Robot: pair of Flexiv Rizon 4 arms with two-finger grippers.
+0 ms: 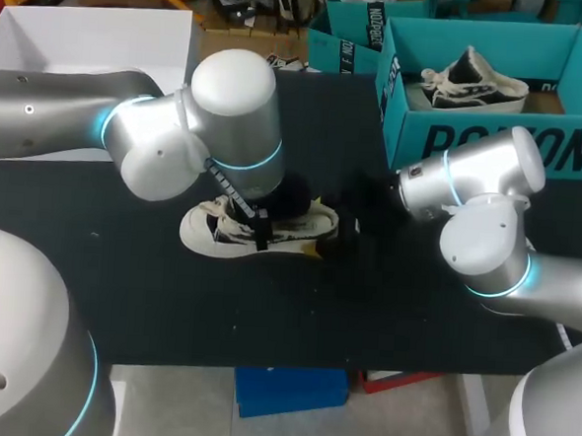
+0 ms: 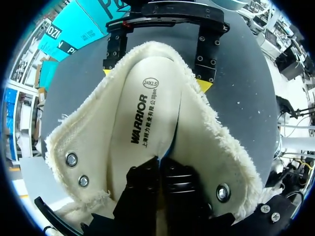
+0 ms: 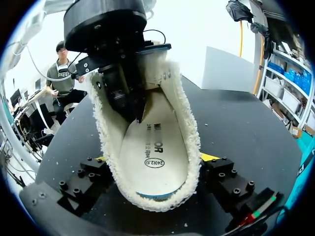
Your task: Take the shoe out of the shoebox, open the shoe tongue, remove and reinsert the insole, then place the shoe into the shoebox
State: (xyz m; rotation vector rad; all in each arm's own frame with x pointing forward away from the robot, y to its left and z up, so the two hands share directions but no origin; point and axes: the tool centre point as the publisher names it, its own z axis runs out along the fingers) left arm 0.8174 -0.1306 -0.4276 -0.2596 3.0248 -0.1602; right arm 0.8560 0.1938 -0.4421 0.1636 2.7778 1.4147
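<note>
A cream fleece-lined shoe point(image 1: 206, 230) stands on its sole in the middle of the black table point(image 1: 167, 309). My left gripper point(image 2: 160, 164) reaches into the shoe's mouth and is shut on a lifted edge of the white insole point(image 2: 142, 113). From the right wrist view, that left gripper point(image 3: 134, 113) pinches down inside the shoe point(image 3: 189, 123). My right gripper point(image 3: 155, 158) straddles the heel, its yellow-tipped fingers point(image 3: 209, 157) pressed against both sides of the fleece. The teal shoebox point(image 1: 474, 140) stands at the back right.
A second shoe point(image 1: 472, 81) lies inside the teal shoebox. Another teal box point(image 1: 347, 34) stands behind it and a white box point(image 1: 85, 28) sits at the back left. The table's front strip is bare black cloth.
</note>
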